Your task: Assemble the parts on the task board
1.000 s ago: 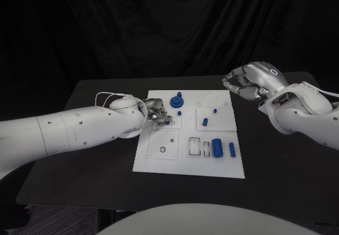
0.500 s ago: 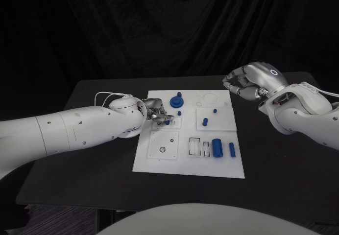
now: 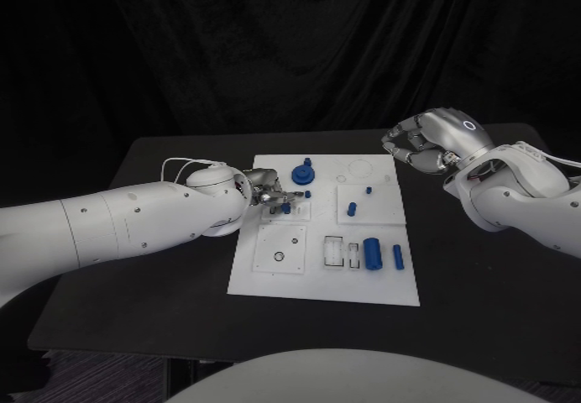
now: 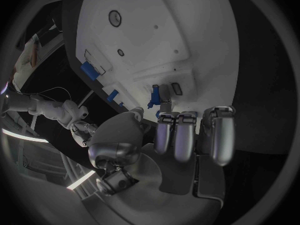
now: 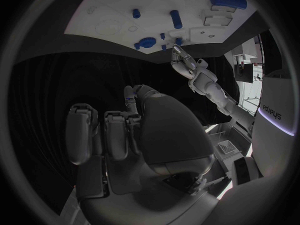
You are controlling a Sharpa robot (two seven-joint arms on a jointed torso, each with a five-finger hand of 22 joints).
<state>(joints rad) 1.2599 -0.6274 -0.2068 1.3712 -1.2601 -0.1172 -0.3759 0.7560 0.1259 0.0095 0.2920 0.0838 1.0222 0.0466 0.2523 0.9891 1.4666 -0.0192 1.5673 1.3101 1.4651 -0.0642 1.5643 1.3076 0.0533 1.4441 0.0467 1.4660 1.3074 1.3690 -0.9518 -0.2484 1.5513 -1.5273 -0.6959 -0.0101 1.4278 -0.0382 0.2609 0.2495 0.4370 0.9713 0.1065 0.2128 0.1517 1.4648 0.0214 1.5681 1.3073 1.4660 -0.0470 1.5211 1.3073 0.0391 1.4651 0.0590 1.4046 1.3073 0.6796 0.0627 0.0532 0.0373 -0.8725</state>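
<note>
The white task board (image 3: 317, 273) lies in the middle of the black table. My left hand (image 3: 268, 199) hovers over the board's left side, near its far end, and has its fingertips by a small blue part (image 3: 288, 197) on the small white plate. The same blue part (image 4: 154, 96) shows on the plate in the left wrist view. My right hand (image 3: 431, 139) hangs above the table past the board's far right corner, fingers curled in with nothing in them. Its curled fingers (image 5: 115, 132) show in the right wrist view.
On the board sit a blue round part with a peg (image 3: 303, 174), a short blue peg (image 3: 351, 208), a tiny blue piece (image 3: 368, 190), a thick blue cylinder (image 3: 373, 253) and a slim blue pin (image 3: 399, 257). Bare black table (image 3: 484, 285) lies on both sides.
The left hand has lifted a finger slightly up and away from the small blue part, which has stayed on its plate. The right hand has stayed put.
</note>
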